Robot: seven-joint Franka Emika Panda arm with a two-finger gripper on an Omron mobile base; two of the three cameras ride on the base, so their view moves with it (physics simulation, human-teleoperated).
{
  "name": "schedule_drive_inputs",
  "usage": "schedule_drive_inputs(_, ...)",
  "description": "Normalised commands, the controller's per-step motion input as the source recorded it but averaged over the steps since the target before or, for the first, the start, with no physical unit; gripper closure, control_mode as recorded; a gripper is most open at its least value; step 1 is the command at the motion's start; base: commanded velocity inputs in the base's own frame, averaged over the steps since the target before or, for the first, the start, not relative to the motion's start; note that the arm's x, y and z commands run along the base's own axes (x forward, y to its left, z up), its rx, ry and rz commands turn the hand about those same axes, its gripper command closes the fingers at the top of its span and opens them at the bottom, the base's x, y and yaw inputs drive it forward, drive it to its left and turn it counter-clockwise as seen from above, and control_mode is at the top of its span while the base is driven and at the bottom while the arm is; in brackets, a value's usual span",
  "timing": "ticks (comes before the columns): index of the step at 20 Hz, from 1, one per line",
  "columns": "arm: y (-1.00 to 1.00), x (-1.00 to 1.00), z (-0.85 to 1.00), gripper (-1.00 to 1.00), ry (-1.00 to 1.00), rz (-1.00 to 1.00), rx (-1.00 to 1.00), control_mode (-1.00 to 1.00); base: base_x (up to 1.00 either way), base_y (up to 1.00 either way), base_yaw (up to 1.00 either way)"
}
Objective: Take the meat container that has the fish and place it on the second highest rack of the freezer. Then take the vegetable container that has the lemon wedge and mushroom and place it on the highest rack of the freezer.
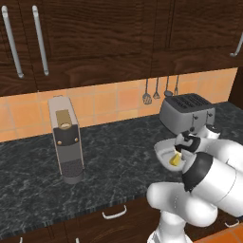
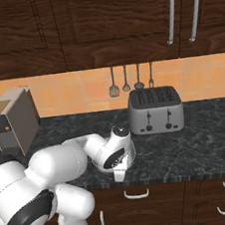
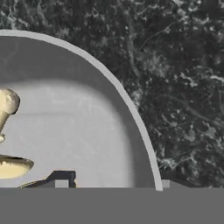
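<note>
A: We see the vegetable container [image 1: 163,153] on the dark marble tabletop [image 1: 118,152], just in front of the silver toaster [image 1: 186,113] and near the tabletop's front edge. The white arm bends down over it.

B: In the left base view we make out a yellow lemon wedge [image 1: 175,160] inside it, right under the tool [image 1: 182,148].

A: In the hand view we look straight into the pale bowl, its rim [image 3: 131,113] curving across the marble. A tan mushroom [image 3: 6,105] lies at the left, with a yellowish piece below it.

B: One dark fingertip [image 3: 61,178] stands inside the bowl; the other sits just outside the rim. So the wall lies between them.

A: Whether the tool already pinches that wall, we cannot tell.

B: The coffee machine [image 1: 66,140] stands well apart, to the left.
</note>
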Motion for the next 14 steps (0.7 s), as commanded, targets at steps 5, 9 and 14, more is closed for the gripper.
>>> schedule_drive_inputs(5, 0.02, 0.00, -0.36, 1.00, 0.05, -0.02, 0.00, -1.00, 0.00, 0.00, 0.00)
schedule_drive_inputs(9, 0.03, 0.00, -0.16, 1.00, 0.00, 0.00, 0.00, -1.00, 0.00, 0.00, 0.00)
schedule_drive_inputs(14, 0.01, -0.14, 0.26, 1.00, -0.01, -0.01, 0.00, -1.00, 0.00, 0.00, 0.00)
